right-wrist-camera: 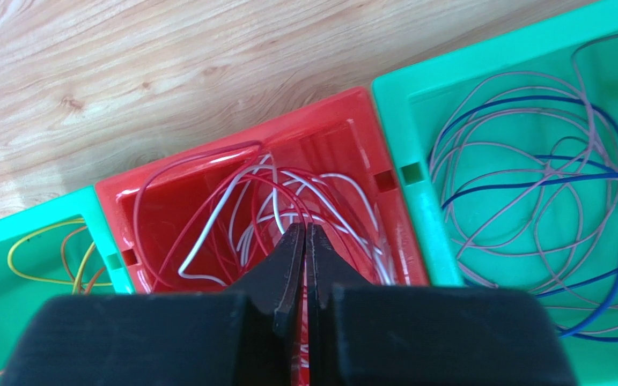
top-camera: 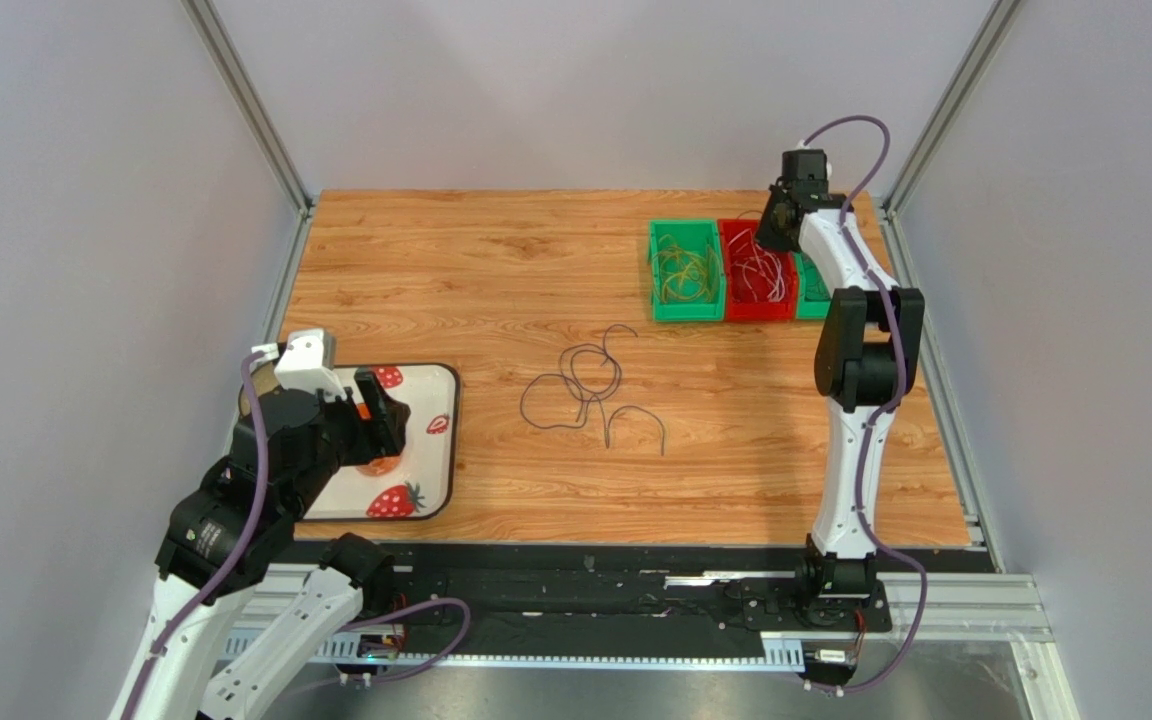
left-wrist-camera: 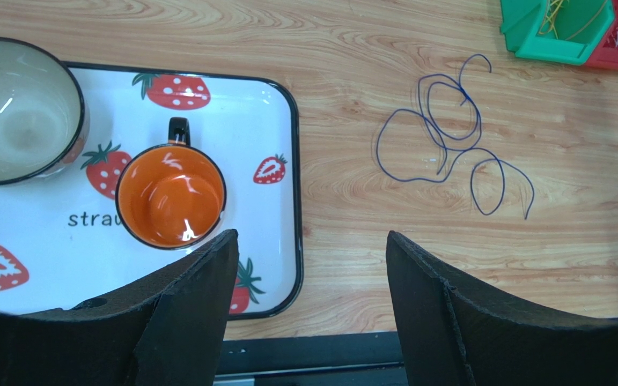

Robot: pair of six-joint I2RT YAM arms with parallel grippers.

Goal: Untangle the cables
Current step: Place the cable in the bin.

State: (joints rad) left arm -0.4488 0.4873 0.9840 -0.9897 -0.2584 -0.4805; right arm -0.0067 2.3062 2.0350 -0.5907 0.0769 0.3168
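Observation:
A loose tangle of dark cables (top-camera: 591,393) lies on the wooden table mid-way between the arms, with no gripper near it; the left wrist view shows these cables (left-wrist-camera: 449,137) as dark blue loops. More cables lie in three bins at the back right: yellow (right-wrist-camera: 46,257), red and white (right-wrist-camera: 232,209), purple and blue (right-wrist-camera: 530,177). My right gripper (top-camera: 772,228) (right-wrist-camera: 305,229) hangs shut over the red bin (right-wrist-camera: 232,149), its tips among the red and white wires; whether a wire is pinched does not show. My left gripper (top-camera: 381,417) (left-wrist-camera: 312,237) is open and holds nothing, above the tray's right edge.
A strawberry-print tray (top-camera: 440,450) (left-wrist-camera: 272,233) at the left holds an orange mug (left-wrist-camera: 171,197) and a pale bowl (left-wrist-camera: 14,112). The green bin (top-camera: 684,270), red bin (top-camera: 757,270) and second green bin (top-camera: 811,285) stand side by side. Grey walls enclose the table.

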